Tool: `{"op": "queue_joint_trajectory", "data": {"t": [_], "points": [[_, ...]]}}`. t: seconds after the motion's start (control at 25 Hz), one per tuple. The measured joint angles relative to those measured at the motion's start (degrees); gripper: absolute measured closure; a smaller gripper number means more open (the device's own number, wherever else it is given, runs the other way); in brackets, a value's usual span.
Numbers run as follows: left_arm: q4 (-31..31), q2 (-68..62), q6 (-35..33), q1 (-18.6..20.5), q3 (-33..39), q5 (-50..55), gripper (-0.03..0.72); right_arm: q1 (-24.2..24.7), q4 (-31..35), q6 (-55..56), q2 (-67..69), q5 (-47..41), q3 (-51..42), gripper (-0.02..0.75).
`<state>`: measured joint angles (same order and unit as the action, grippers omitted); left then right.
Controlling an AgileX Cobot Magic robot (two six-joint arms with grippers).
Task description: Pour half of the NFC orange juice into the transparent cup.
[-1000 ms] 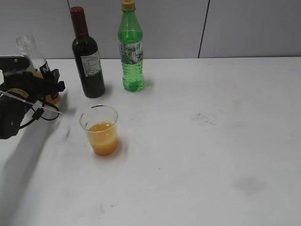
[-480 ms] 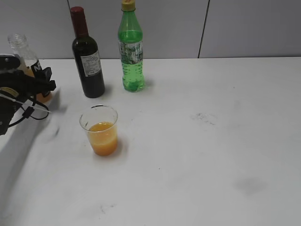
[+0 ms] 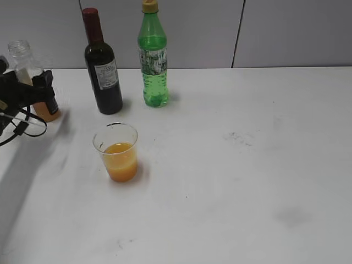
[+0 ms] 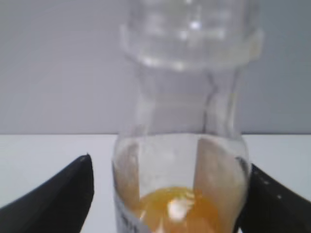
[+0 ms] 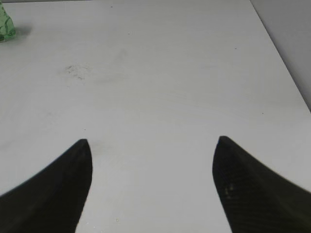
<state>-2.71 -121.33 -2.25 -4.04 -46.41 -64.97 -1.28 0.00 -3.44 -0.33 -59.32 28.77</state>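
Observation:
The NFC orange juice bottle [image 3: 25, 60] stands upright at the table's far left, capless, about half full of juice. In the left wrist view it [image 4: 184, 145] fills the middle. My left gripper [image 3: 33, 88] is around its body. The jaws [image 4: 170, 194] are open: bare table shows between the left jaw and the bottle, and the right jaw is at its side. The transparent cup [image 3: 117, 151] stands apart to the right, about two-thirds full of orange juice. My right gripper [image 5: 153, 165] is open and empty over bare table, out of the exterior view.
A dark wine bottle with a red cap [image 3: 103, 77] and a green soda bottle with a yellow cap [image 3: 153, 60] stand at the back, right of the juice bottle. The green bottle's base shows in the right wrist view [image 5: 5, 26]. A grey wall backs the white table [image 3: 247, 165].
My left gripper and the juice bottle have moved left and back, away from the cup. The bottle now stands at the far left. The cup and other bottles have not moved.

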Motion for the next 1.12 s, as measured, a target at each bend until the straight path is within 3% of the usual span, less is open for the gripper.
{"op": "queue_joint_trajectory", "data": {"t": [0.44,0.72,0.88,1.12], "points": [[0.0,11.4,-0.8,0.0,0.1,2.1,0.015,0.0,0.0,0.0,0.0,0.0,0.0,0.148],[0.9,21.2,-3.1,0.0,0.2,9.0,0.023,0.0,0.0,0.0,0.0,0.0,0.0,0.148],[3.0,28.7,-3.5,0.0,0.2,20.4,0.033,0.0,0.0,0.0,0.0,0.0,0.0,0.148],[4.2,42.3,-3.6,0.0,0.2,47.3,0.051,0.0,0.0,0.0,0.0,0.0,0.0,0.148]]}}
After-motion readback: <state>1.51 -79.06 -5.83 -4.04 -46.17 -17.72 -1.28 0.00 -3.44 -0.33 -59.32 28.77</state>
